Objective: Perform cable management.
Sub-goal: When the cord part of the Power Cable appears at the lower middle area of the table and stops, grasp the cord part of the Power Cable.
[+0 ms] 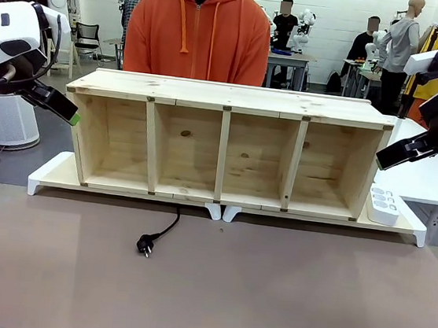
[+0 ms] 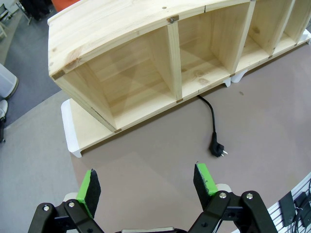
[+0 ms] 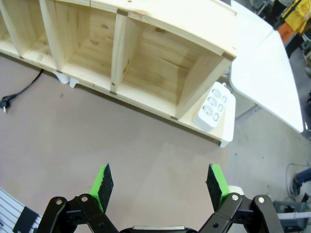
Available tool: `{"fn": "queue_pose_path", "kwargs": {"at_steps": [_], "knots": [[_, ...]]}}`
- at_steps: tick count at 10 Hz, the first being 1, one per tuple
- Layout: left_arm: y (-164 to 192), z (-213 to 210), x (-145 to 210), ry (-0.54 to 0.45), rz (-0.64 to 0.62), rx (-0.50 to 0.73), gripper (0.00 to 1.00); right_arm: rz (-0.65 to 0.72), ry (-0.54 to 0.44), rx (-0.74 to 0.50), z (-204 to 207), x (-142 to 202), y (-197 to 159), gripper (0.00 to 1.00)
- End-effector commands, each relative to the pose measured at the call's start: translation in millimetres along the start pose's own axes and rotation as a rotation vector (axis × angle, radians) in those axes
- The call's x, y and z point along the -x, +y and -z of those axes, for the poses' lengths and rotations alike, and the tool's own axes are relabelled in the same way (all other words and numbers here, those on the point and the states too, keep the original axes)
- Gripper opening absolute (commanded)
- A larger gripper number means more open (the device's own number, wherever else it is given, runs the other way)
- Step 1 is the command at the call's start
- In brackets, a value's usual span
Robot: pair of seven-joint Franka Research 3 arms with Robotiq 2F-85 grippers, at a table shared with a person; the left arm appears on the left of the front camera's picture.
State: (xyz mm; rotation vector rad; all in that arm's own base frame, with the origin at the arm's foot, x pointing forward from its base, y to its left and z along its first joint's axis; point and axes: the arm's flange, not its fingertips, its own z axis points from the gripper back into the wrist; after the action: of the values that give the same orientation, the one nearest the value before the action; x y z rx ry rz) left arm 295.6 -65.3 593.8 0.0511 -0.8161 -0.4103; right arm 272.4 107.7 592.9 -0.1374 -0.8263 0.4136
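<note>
1. Over the brown bench (image 1: 267,296) in the front view, the left tool (image 1: 70,113) and the right tool (image 1: 386,158) hang raised at either end of the pale wooden four-bay shelf (image 1: 231,96). The thin black cable (image 1: 166,229) trails from under it, plug on the bench.
2. Left wrist view: green-padded fingers (image 2: 89,187) wide apart, holding nothing.
3. Right wrist view: fingers likewise spread, empty; the cable lies far left.

- The table (image 1: 282,306) — a plain brown surface — spans the front view.
- Two low white platforms, the left platform (image 1: 45,178) and the right platform (image 1: 402,226), stand end to end along its twelve o'clock side and bear the wooden shelf (image 1: 234,96).
- The cable (image 1: 166,229) lies on the bare brown, starting at the left platform's front edge and curving toward seven o'clock — its plug (image 1: 145,244) rests flat, at ten o'clock of the table's middle.
</note>
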Motion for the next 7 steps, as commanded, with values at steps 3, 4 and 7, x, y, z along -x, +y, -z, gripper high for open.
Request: {"fn": "queue_pose_path", "kwargs": {"at_steps": [3, 4, 7], "knots": [[-0.1, -0.4, -0.9, -0.007, 0.0, -0.002, 1.0, -0.001, -0.002, -0.001, -0.2, 0.0, -0.7, 1.0], [-0.1, -0.4, -0.9, -0.007, 0.0, -0.002, 1.0, -0.001, -0.002, -0.001, -0.2, 0.0, -0.7, 1.0], [-0.1, -0.4, -0.9, -0.007, 0.0, -0.002, 1.0, -0.001, -0.002, -0.001, -0.2, 0.0, -0.7, 1.0]]}}
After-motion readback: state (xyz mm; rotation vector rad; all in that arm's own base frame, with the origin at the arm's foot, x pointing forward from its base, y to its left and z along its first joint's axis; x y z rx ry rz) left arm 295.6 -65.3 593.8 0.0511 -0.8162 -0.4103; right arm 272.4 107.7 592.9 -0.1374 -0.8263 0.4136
